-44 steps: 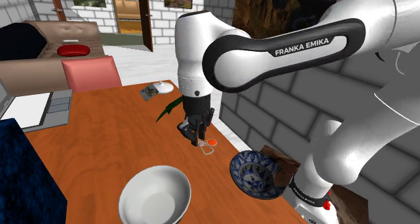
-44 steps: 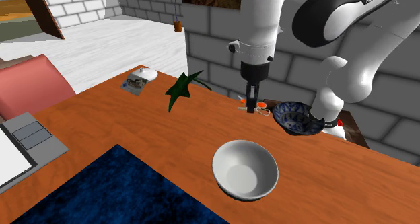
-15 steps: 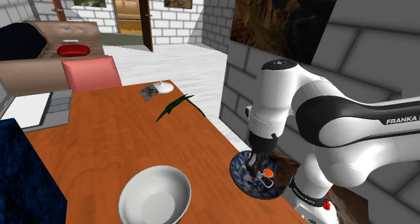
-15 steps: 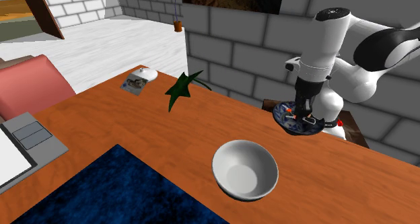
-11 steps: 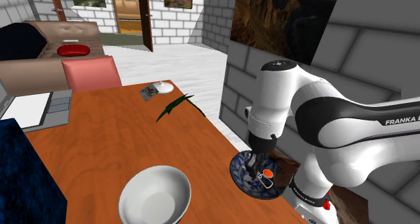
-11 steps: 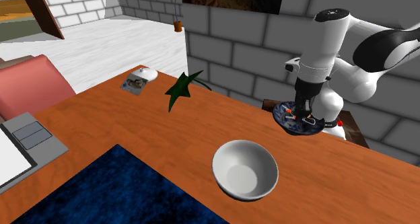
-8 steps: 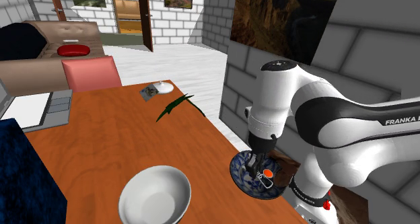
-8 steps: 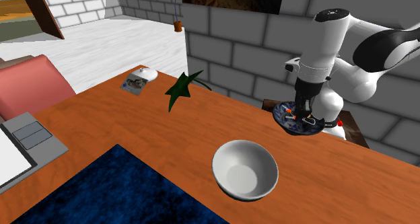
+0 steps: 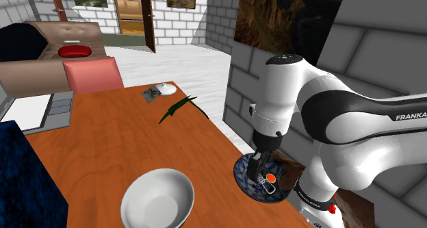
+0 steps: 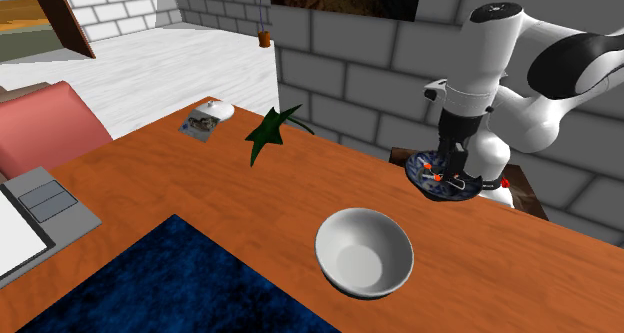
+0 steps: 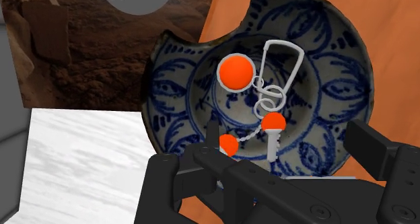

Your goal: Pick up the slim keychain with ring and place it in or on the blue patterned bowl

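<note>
Black fingers (image 11: 367,140) are seen standing wide apart in the wrist view, and nothing is clasped between them; the gripper (image 11: 286,155) is held low over the blue bowl (image 11: 323,75), just above its rim. The keychain (image 11: 272,124) is found lying inside that bowl, spread across the bottom with its orange discs, its small chain and its white loop, free of both fingers. In the shoulder view the gripper (image 9: 261,172) is shown pointing straight down into the bowl (image 9: 241,180), which is set at the right-hand edge of the orange table (image 9: 123,137), close to the robot's stand. The placing step is judged to be done, since the keychain is already rested in the bowl and the fingers are parted. What is called for next is judged to be a straight lift, so that the fingers are cleared of the rim and the loop is not caught or dragged out. Further along the table a plain white bowl (image 9: 157,199) is seen, well apart from the blue one, then a green leaf (image 9: 179,107), and beyond it a white mouse (image 9: 166,89) near the far edge, with a pink chair (image 9: 92,74) behind.
</note>
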You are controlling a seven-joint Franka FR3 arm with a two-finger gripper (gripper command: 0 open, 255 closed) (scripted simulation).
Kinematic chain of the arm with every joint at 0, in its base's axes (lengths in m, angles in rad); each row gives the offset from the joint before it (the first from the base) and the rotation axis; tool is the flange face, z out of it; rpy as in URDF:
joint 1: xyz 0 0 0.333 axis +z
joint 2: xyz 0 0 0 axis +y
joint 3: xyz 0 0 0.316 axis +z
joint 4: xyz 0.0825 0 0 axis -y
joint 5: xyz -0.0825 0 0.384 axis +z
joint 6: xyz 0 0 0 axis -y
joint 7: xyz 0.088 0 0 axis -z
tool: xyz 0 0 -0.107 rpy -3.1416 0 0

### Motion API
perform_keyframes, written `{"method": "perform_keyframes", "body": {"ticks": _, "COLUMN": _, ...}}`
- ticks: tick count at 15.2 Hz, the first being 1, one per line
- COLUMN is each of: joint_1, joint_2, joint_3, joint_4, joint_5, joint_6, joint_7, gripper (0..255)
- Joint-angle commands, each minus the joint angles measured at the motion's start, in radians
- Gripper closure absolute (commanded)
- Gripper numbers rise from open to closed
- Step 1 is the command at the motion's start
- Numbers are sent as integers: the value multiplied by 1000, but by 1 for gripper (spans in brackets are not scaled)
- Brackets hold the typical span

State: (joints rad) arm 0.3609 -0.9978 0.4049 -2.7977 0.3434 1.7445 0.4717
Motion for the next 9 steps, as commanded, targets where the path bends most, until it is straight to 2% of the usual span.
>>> {"method": "perform_keyframes", "body": {"ticks": 1, "joint_1": -10, "joint_2": -2, "joint_3": -19, "joint_4": 59, "joint_5": -21, "joint_6": -61, "joint_7": 3, "gripper": 0}}
{"method": "perform_keyframes", "body": {"ticks": 2, "joint_1": -14, "joint_2": 1, "joint_3": -27, "joint_4": 86, "joint_5": -29, "joint_6": -84, "joint_7": 4, "gripper": 0}}
{"method": "perform_keyframes", "body": {"ticks": 9, "joint_1": -14, "joint_2": 1, "joint_3": -28, "joint_4": 86, "joint_5": -29, "joint_6": -84, "joint_7": 4, "gripper": 0}}
